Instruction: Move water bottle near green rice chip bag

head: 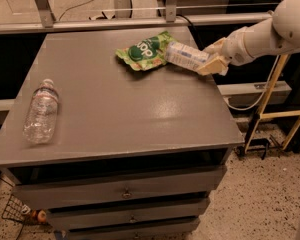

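Water bottle (186, 56) sits clamped in my end effector (212, 64) by the surface's (115, 114) far corner, long axis aimed at the bag (142, 51). Its free end reaches the bag's edge; only release remains, I judge.

This looks like a robotics lab or workshop. A grey metal drawer cabinet (125, 194) carries the worktop (120, 119) and stands on a speckled hard floor (260, 199), with bare metal rails (90, 24) just behind the worktop and a yellow stand (270, 91) to its right. Over the worktop's far right edge, a white robot arm's (260, 36) hand (213, 59) grips the water bottle (186, 56).
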Available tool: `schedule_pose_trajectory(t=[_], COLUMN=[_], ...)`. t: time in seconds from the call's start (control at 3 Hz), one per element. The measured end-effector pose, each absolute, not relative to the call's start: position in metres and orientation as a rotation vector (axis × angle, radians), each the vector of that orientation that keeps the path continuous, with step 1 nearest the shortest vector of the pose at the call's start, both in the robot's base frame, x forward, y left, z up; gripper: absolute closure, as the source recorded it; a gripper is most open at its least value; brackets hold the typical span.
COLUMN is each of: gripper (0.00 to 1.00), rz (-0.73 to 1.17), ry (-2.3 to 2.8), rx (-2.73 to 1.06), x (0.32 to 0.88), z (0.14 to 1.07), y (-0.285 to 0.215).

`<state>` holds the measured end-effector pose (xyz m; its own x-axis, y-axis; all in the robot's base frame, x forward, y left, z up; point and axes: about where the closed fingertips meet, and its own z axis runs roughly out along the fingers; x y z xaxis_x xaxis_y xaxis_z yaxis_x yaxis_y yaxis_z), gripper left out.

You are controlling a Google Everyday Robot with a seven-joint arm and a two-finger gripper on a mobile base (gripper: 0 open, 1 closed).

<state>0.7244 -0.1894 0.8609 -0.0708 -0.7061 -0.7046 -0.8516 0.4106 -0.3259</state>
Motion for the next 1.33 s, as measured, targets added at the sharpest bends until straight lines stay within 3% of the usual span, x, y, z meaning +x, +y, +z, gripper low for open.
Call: schedule_pose_trajectory(t=[1.33], gripper=[1.0], rz=[0.297], ry=[1.793], rx=[-1.42], x=[0.745], z=[0.844], y=[-0.157])
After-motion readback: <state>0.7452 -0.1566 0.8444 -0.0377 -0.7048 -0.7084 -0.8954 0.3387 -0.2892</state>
